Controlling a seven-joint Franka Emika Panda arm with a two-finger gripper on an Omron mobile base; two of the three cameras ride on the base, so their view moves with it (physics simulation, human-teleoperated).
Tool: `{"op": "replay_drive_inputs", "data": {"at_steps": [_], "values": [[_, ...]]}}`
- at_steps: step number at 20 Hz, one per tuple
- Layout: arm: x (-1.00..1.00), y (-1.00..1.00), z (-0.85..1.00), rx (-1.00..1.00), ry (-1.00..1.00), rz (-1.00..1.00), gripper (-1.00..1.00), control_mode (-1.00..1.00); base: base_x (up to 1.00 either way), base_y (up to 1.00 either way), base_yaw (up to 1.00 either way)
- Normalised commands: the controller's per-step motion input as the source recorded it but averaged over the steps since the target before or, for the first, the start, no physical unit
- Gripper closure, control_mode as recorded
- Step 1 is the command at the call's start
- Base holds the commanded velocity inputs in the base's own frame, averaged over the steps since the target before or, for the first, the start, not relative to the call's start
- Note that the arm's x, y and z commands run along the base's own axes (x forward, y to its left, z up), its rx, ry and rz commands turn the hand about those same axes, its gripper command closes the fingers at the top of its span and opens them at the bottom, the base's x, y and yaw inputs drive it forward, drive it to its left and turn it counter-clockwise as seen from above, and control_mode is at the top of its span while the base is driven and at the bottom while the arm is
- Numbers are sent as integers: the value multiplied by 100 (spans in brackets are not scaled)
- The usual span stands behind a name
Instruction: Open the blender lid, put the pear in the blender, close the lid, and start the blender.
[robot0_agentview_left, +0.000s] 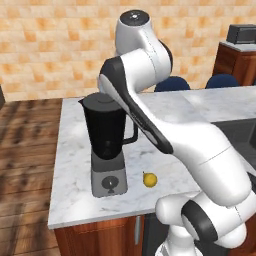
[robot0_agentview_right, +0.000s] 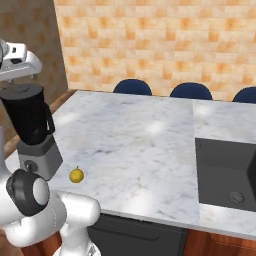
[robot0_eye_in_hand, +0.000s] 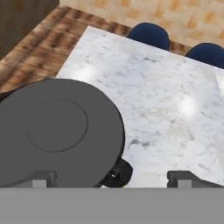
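Round flat black blender lid (robot0_eye_in_hand: 57, 131) seated on tall dark smoky blender (robot0_agentview_left: 107, 145), just under gripper (robot0_eye_in_hand: 111, 180) with fingers apart; best centred over lid's raised disc before closing and lifting straight up; small yellow pear (robot0_agentview_left: 149, 179) just beside blender's grey base

Glossy white rounded arm (robot0_agentview_left: 200, 150) with dark joints.
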Motion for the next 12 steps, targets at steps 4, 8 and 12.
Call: {"op": "replay_drive_inputs", "data": {"at_steps": [4,8,12], "values": [[0,91,-6,0,5,13,-100,-100,0,0,0],[6,36,-19,0,0,14,-100,-100,0,0,0],[32,1,-17,0,0,6,-100,-100,0,0,0]]}}
